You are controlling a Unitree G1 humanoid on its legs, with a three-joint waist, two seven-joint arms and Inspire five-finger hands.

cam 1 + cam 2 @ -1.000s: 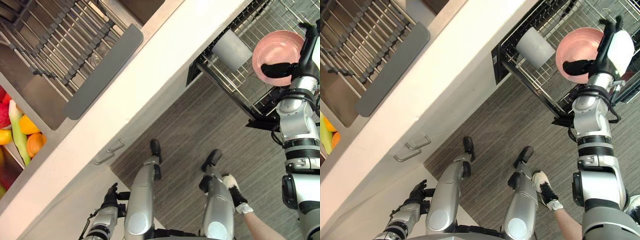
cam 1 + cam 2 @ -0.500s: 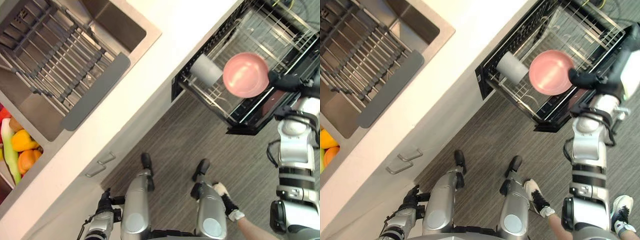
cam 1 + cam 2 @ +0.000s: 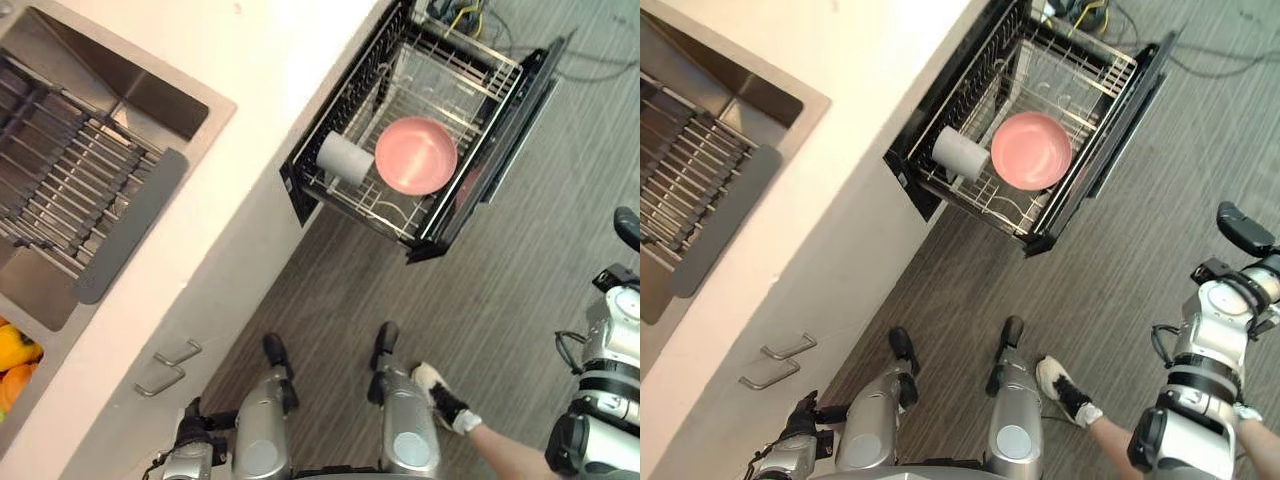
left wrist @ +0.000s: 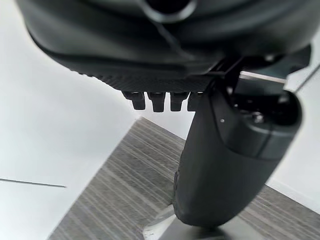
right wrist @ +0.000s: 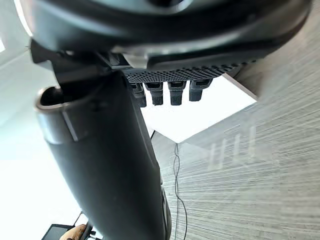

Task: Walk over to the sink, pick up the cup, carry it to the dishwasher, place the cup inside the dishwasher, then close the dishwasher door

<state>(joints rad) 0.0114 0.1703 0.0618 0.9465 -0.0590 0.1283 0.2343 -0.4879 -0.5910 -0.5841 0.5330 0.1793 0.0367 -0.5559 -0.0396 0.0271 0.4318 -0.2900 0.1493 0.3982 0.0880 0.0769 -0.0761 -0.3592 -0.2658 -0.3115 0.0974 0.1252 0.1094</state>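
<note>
The pink bowl [image 3: 416, 155] sits in the rack of the open dishwasher [image 3: 521, 108], beside a grey cylinder [image 3: 343, 158]. The right robot hand [image 3: 1243, 229], empty with relaxed fingers, hangs well apart from the dishwasher door. It is nearer the door than the left robot hand [image 3: 800, 417], which is also slack and empty, so closing likely falls to the right.

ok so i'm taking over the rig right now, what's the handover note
Left robot hand: open, empty, low beside the cabinet.
Right robot hand: open, empty, out to the right, clear of the dishwasher.
The pale grey cylindrical cup lies on its side in the silver wire rack, beside a pink round bowl.
Done: cup is loaded.
Left: push the black dishwasher door shut; it stands open.
</note>
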